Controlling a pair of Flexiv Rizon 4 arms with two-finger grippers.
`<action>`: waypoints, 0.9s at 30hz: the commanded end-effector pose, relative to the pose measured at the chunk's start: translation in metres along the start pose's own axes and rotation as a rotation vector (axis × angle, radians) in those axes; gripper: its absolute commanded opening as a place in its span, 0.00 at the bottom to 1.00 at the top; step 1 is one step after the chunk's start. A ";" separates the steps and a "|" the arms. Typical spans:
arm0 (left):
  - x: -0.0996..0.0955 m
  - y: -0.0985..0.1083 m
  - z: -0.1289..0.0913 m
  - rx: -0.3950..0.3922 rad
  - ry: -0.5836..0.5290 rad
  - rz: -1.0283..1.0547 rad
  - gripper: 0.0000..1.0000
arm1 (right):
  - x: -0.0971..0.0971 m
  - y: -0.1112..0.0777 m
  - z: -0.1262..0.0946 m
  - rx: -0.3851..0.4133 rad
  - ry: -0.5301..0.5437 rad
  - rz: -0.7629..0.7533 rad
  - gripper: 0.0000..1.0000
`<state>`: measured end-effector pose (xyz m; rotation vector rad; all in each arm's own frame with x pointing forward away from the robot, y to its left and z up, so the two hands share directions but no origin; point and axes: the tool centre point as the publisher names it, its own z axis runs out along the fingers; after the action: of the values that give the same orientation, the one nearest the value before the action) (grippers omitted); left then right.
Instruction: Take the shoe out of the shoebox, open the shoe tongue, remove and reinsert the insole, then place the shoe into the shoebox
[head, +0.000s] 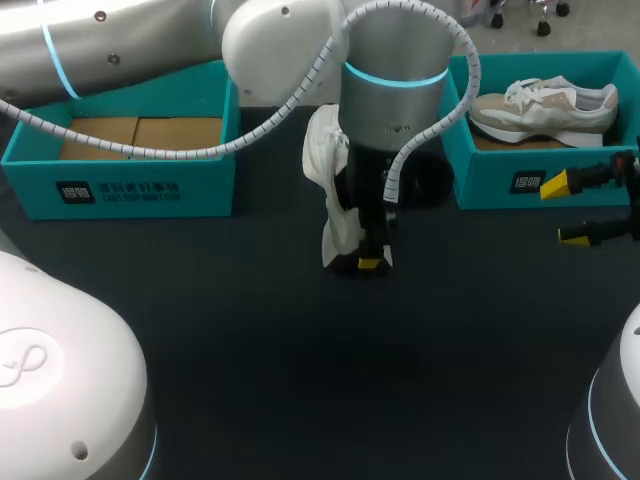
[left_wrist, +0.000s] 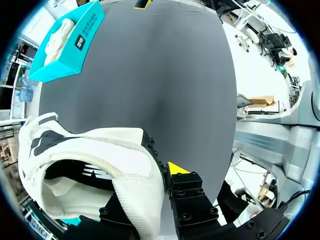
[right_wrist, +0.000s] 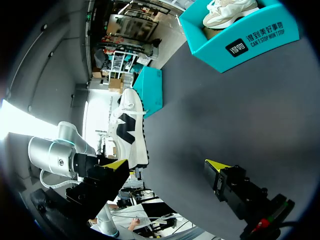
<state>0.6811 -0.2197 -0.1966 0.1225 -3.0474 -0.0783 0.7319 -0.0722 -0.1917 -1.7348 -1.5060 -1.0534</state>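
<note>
A white shoe with black side marks (head: 325, 190) hangs upright over the middle of the table, toe end raised. My left gripper (head: 370, 262) points down and is shut on its heel edge. In the left wrist view the shoe (left_wrist: 90, 155) fills the space by the gripper (left_wrist: 145, 187); the heel cloth hides one finger, and the other's yellow tip shows. My right gripper (head: 566, 210) stands open at the right edge, in front of the right teal shoebox (head: 500, 175), with nothing between its fingers. From the right wrist view the held shoe (right_wrist: 131, 132) is ahead of the open gripper (right_wrist: 167, 165).
The right teal shoebox (right_wrist: 250, 42) holds a second beige-and-white shoe (head: 545, 105). A left teal shoebox (head: 120, 190) at the back left shows a brown cardboard bottom (head: 140, 135). The dark table (head: 300, 370) runs in front of both.
</note>
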 end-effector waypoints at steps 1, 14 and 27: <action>0.004 0.013 -0.013 0.022 -0.014 0.000 0.00 | 0.000 -0.001 0.000 -0.001 -0.003 0.001 1.00; 0.005 0.017 -0.010 0.010 0.022 0.073 0.00 | 0.000 -0.001 0.000 -0.001 -0.003 0.001 1.00; -0.026 0.104 -0.010 -0.014 0.127 0.119 0.00 | 0.000 -0.001 0.000 -0.001 -0.003 0.001 1.00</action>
<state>0.6969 -0.1401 -0.1833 -0.0599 -2.9168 -0.1455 0.7319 -0.0722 -0.1917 -1.7348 -1.5061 -1.0533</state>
